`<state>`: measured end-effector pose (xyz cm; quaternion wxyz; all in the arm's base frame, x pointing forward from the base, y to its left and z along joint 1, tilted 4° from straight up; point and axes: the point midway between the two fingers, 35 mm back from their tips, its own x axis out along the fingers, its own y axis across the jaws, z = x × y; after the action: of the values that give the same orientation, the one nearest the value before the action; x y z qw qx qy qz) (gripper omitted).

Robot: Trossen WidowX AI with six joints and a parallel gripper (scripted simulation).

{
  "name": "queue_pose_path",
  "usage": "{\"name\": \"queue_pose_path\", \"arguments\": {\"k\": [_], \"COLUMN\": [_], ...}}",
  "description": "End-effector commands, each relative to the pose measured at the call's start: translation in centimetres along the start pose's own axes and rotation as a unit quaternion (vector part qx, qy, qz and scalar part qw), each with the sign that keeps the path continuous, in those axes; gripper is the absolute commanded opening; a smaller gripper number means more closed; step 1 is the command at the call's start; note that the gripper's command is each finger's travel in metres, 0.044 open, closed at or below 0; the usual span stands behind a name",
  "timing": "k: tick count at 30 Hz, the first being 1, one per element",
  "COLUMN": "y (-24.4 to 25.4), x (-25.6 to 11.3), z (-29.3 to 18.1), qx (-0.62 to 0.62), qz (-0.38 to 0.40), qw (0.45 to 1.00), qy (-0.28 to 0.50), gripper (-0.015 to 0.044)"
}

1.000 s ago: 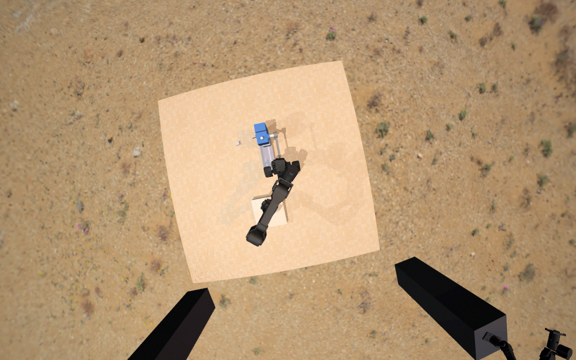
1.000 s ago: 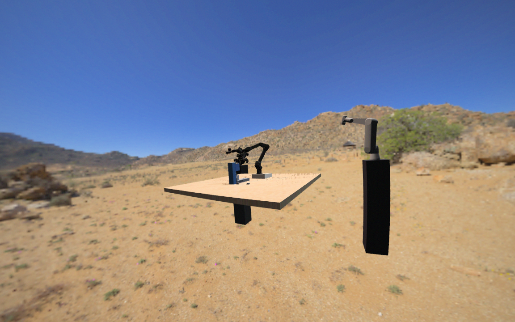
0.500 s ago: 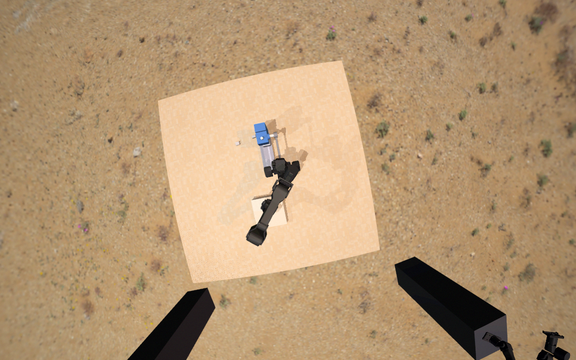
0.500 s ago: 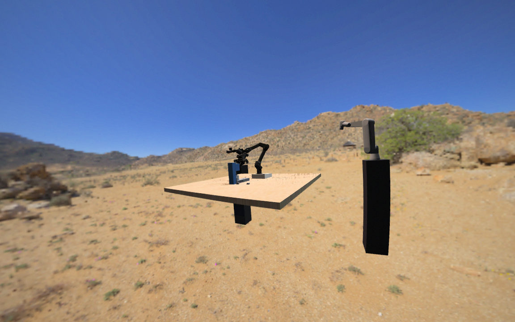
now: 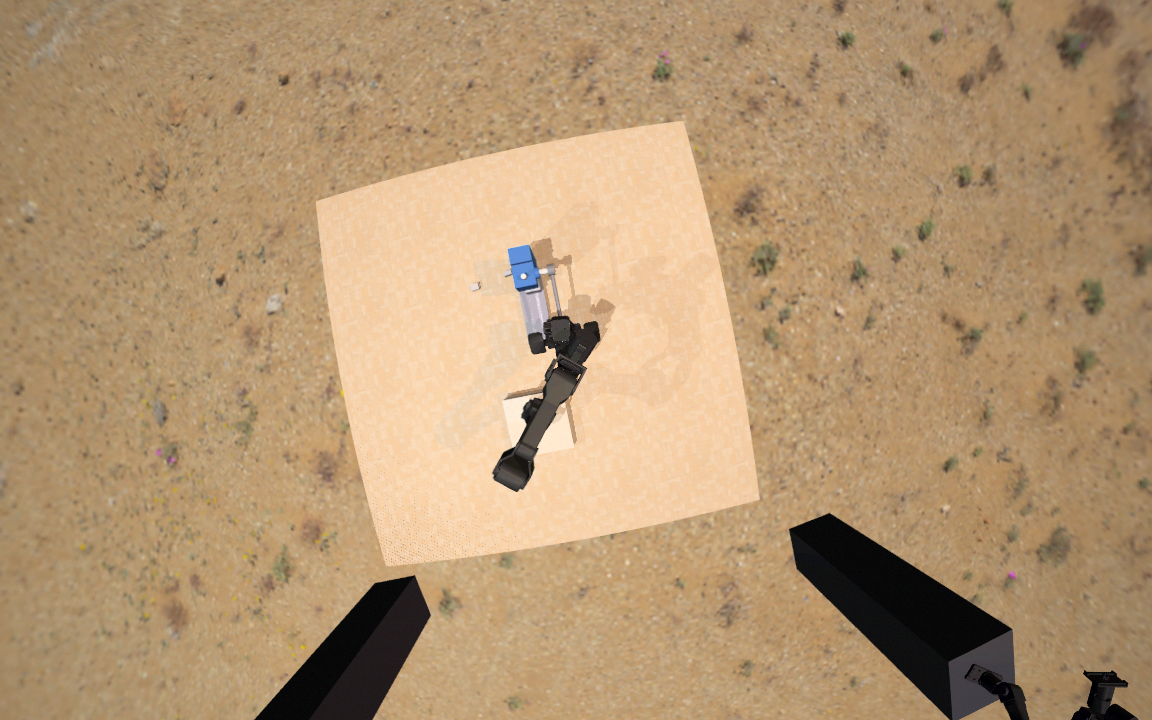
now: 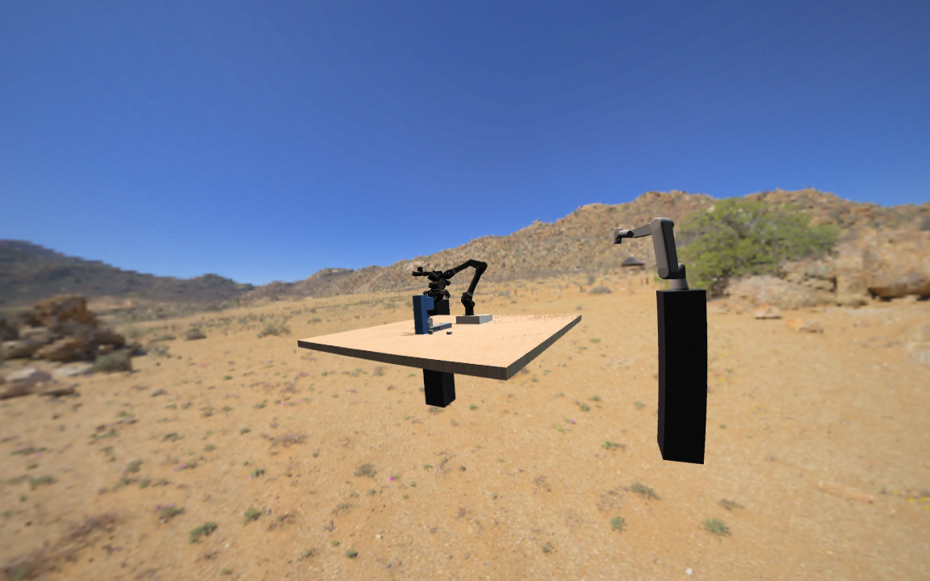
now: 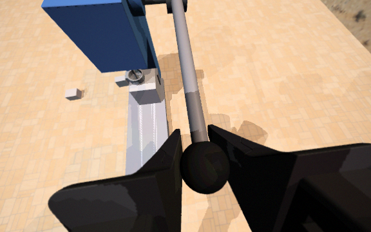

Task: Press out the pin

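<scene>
Gripper [image 7: 194, 131] clamped on the lever's black knob [image 7: 205, 167]. From the left in the wrist view: small pale cube [image 7: 73, 94] on the tabletop [image 7: 85, 138]; block [image 7: 147, 88] on the press bed [image 7: 134, 135], by the blue press head [image 7: 98, 35]; lever [image 7: 187, 64] rightmost.
</scene>
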<state>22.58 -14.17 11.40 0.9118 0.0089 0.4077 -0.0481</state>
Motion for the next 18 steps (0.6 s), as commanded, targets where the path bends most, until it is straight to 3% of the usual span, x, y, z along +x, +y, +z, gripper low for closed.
{"name": "queue_pose_path", "arguments": {"k": [1, 18], "y": [-0.02, -0.04], "x": [0.43, 0.20], "z": [-0.31, -0.05], "qx": [-0.002, -0.002], "qz": [0.000, 0.000], "qw": [1.000, 1.000], "qy": [0.003, 0.003], "gripper": [0.0000, 0.0000]}}
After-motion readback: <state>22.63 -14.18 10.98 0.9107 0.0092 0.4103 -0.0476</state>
